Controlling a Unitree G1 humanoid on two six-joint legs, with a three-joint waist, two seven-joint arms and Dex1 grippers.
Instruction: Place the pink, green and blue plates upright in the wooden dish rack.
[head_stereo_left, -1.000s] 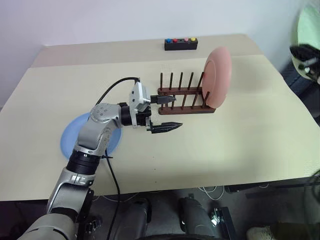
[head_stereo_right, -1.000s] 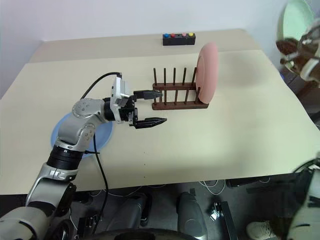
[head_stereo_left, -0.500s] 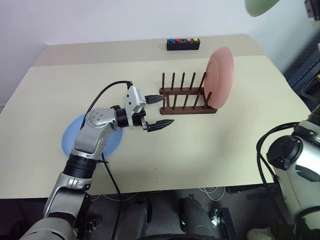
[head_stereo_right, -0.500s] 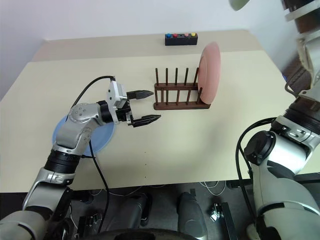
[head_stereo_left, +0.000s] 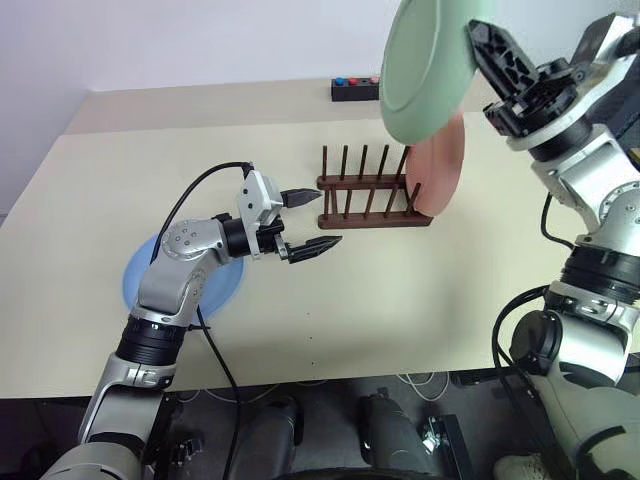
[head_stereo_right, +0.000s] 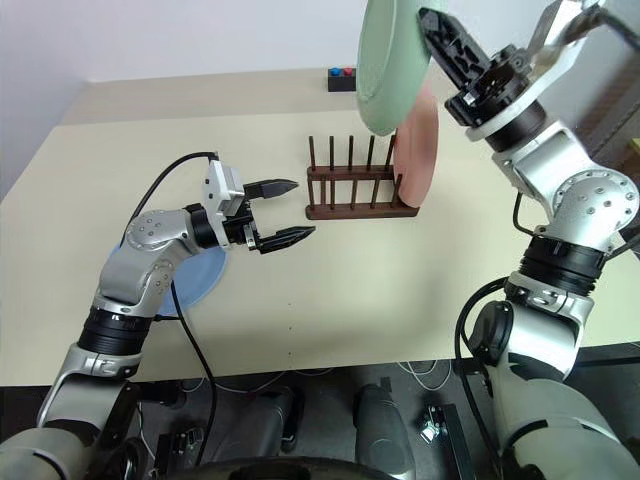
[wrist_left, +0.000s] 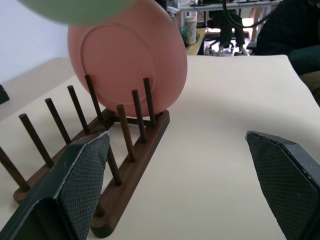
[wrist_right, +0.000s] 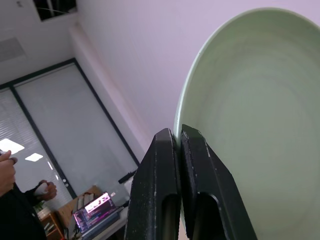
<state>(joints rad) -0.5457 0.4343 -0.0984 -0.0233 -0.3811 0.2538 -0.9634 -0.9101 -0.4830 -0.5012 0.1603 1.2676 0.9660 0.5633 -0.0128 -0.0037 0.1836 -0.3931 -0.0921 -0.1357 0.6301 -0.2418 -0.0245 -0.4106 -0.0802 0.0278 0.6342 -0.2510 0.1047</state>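
Beige and broad, the surface (head_stereo_left: 420, 300) carries the wooden dish rack (head_stereo_left: 372, 200) toward its far side, two rows of dark upright pegs on parallel rails. At the rack's right end the pink plate (head_stereo_left: 440, 170) stands upright between the pegs, its back ring facing the left pincer in the left wrist view. Held high above and in front of that plate is the green plate (head_stereo_left: 428, 62), on edge and tilted, partly covering the pink one in the head views. The right pincer (head_stereo_left: 487, 52) grips it at the rim with its two black fingers (wrist_right: 167, 190) pressed together on the edge, as the right wrist view shows. The blue plate (head_stereo_left: 140, 285) lies flat on the near left part of the surface, partly under the left forearm. The left pincer (head_stereo_left: 310, 220) hovers level just left of the rack, pointing toward it, jaws spread wide and holding nothing. A black box with coloured buttons (head_stereo_left: 355, 88) sits at the far edge, partly hidden behind the green plate.
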